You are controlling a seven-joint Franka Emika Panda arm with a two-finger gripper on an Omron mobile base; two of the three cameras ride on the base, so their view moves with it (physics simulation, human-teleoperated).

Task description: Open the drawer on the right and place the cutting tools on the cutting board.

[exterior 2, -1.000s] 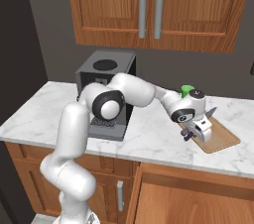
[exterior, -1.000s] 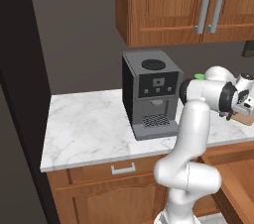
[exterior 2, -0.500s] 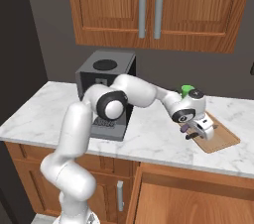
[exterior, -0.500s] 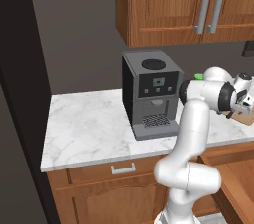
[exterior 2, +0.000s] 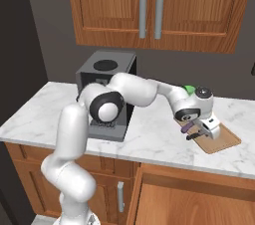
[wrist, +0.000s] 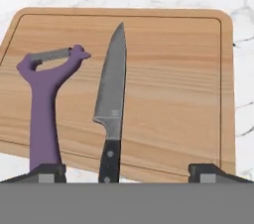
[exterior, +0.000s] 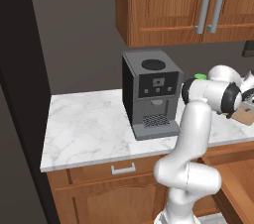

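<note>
Gripper [wrist: 126, 171] fingers just spread wide, nothing held. Purple peeler [wrist: 43, 104] at 9 o'clock and black-handled knife [wrist: 112, 109] beside it, both now on cutting board [wrist: 173, 84]. Drawer [exterior 2: 194, 204] open below. Placement looks complete.

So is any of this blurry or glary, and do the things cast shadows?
Hand view: sharp, no glare, the knife and the purple peeler lie flat-lit on the cutting board with hardly any shadow. Right base view: even light, soft shading under the gripper. Left base view: crisp, dim wall.
</note>
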